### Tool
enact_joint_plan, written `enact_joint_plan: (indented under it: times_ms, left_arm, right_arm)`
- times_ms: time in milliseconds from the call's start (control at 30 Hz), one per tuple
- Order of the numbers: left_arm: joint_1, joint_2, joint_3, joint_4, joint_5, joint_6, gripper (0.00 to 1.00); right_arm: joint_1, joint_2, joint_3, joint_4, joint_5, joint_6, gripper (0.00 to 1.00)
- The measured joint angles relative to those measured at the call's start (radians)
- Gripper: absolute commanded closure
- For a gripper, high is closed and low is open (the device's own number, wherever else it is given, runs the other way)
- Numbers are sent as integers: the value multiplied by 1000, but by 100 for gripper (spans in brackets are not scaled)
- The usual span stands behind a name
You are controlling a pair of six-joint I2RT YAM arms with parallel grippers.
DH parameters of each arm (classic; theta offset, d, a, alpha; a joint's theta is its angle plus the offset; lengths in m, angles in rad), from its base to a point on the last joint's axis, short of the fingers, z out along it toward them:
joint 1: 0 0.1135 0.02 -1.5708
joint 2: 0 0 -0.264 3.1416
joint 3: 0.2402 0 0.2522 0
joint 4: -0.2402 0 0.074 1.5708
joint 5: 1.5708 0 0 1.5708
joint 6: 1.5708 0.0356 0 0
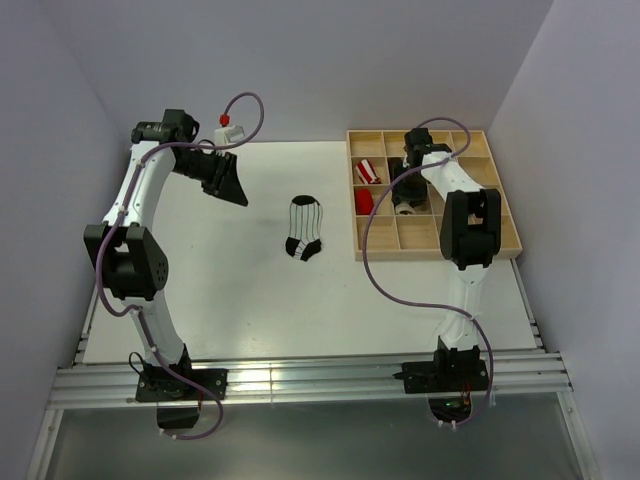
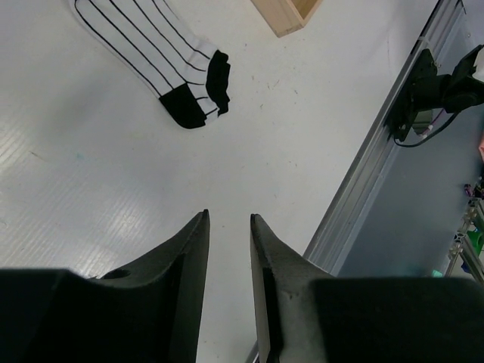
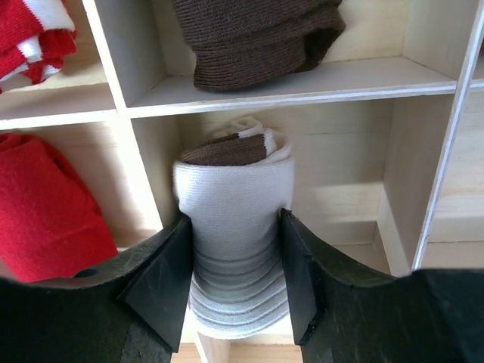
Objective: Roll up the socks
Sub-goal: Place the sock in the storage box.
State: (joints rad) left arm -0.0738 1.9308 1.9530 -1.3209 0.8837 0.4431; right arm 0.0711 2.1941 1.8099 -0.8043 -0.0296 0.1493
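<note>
The right gripper point(image 3: 234, 223) releases the rolled cream-and-brown fabric sock point(image 3: 231, 178) at lower centre, inside a wooden divider tray point(image 3: 302, 79) compartment, with a plain red sock bundle point(image 3: 45, 204) in the compartment to its left. The white black-striped sock point(image 1: 304, 227) lies mid-frame on the white table point(image 1: 200, 300). The left gripper point(image 2: 229, 219) hangs nearby, released and empty.

Your worktop point(image 2: 91, 227) looks like white plastic sheet, faintly ribbed with a soft sheen. The left end effector point(image 2: 229, 219) and right end effector point(image 3: 234, 218) are matt black plastic. The cream sock point(image 3: 231, 261) is fine smooth knit, and the striped sock point(image 2: 144, 57) is thin knit too. The brown bundle point(image 3: 257, 38) is chunkier ribbed cloth, the red bundle point(image 3: 45, 204) fuzzy. Your tray point(image 3: 318, 79) is bare matt wood, and the front rail point(image 1: 300, 380) is shiny metal.
</note>
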Motion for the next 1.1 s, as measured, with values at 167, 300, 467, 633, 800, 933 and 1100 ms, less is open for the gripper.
enact_joint_plan:
  times_ms: [167,300,467,633,800,933,1100]
  left_arm:
    - [-3,4,0,2,-18,0,65]
    - [-12,19,-1,15,-35,0,64]
    - [-25,28,-2,32,-50,0,63]
    - [-34,30,-2,39,-64,0,63]
    - [-51,30,-32,72,-99,3,62]
    - [-72,30,-102,115,-138,3,60]
    - [-106,19,-205,209,-176,7,57]
  right_arm:
    - [0,-4,0,-8,-16,0,43]
    - [0,-10,0,-14,-16,0,42]
    - [0,-31,1,-31,-17,4,42]
    - [0,-56,1,-43,-22,16,41]
    - [1,-75,2,-48,-24,23,41]
    - [1,-84,3,-50,-24,32,41]
    - [1,-94,4,-50,-24,40,41]
